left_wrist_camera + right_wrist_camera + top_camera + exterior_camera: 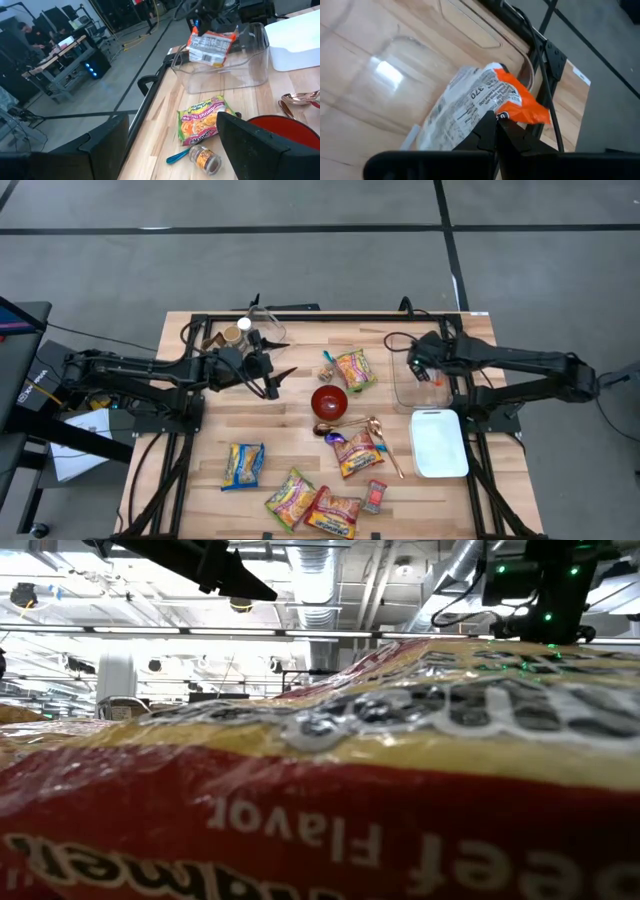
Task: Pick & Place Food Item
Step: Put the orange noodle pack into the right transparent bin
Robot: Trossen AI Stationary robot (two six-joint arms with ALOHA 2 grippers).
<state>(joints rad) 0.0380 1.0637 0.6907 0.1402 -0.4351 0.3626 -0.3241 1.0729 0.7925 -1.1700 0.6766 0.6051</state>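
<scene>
Right gripper point(495, 125) pinched noodle packet point(485, 102) over clear bin point(425, 385), upper right — left gripper point(272, 365) spread; low view blocked by beef-flavor packet point(320, 780).

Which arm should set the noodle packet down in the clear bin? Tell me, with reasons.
The right. Its claw is shut on the orange noodle packet, directly above the clear bin. The left claw hangs open and empty across the table, near the red bowl.

A light wooden slatted table point(300, 445) carries a red bowl point(329, 401), a clear plastic bin point(420, 382), a white lid point(439, 443), spoons point(378, 436) and scattered ramen packets point(243, 465).
</scene>
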